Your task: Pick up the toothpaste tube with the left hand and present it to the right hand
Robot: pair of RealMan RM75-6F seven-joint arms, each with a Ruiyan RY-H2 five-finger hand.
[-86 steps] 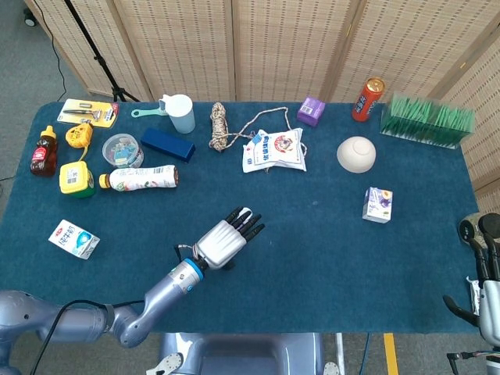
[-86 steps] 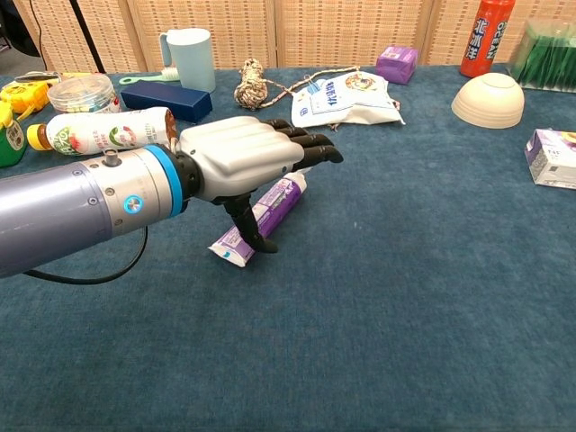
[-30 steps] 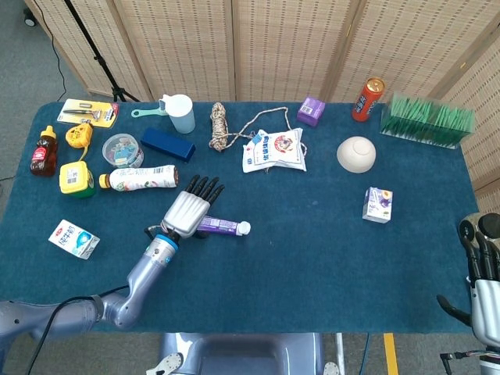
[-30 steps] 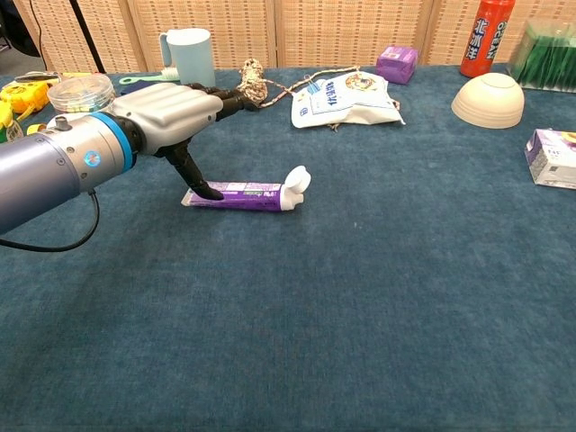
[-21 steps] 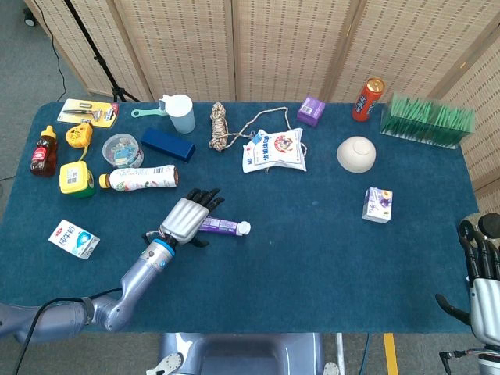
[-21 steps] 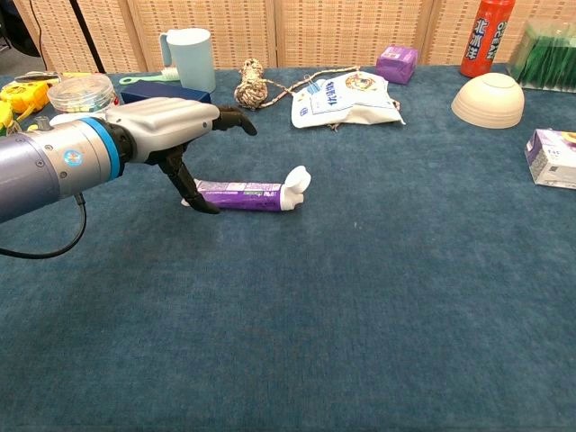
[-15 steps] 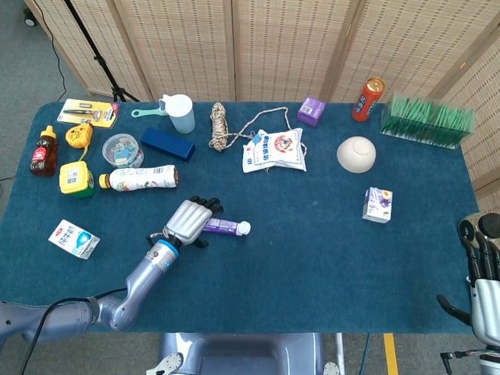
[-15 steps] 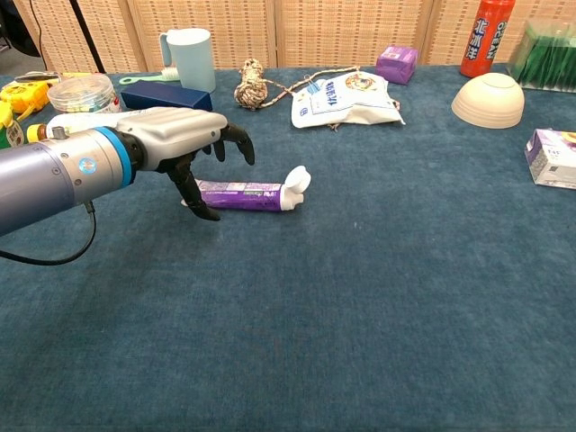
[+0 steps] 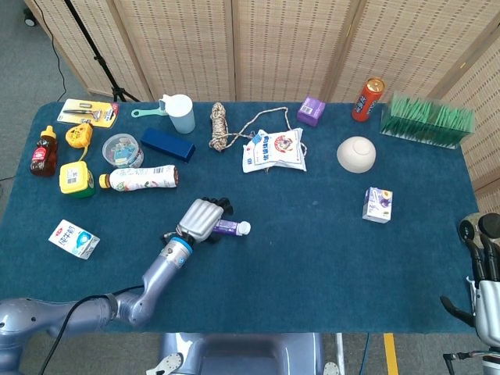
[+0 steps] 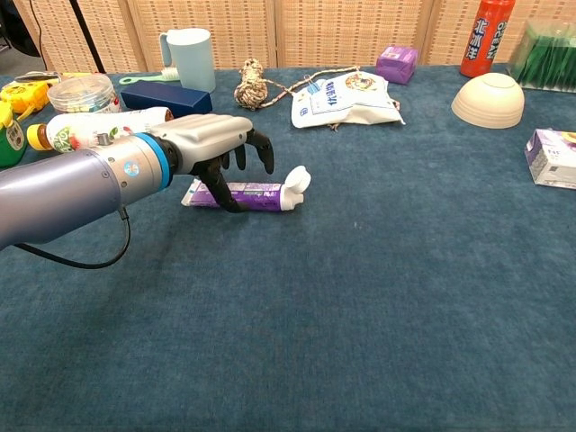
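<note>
My left robot hand (image 10: 212, 142) is low over the tube (image 10: 261, 193), palm down. My dark fingers (image 10: 255, 148) curl down over the tube's back half and my thumb (image 10: 222, 196) reaches down on the near side of it. The tube lies flat on the blue worktop (image 10: 378, 297), with its white cap (image 10: 297, 182) sticking out toward my right. I cannot tell if my fingers squeeze the tube yet or just sit around it.

My right robot hand (image 9: 484, 269) is far off at the right edge of the worktop, well above it, and holds nothing. I cannot tell how its fingers lie.

Near my left side lies a small white carton (image 9: 74, 238). Farther back on the left there is a long white bottle (image 10: 99, 128) on its side, a round clear tub (image 10: 83, 92), a dark blue box (image 10: 165, 94) and a pale mug (image 10: 191, 57). In the middle, past the tube, sits a rope bundle (image 10: 249, 84) and a white bag (image 10: 345, 99). On the right a little purple carton (image 10: 551, 157) stands near the edge, with a white bowl (image 10: 488, 100) upside down behind it. At the back are a purple box (image 10: 397, 63), an orange can (image 10: 482, 36) and a box of green stuff (image 10: 547, 56).
</note>
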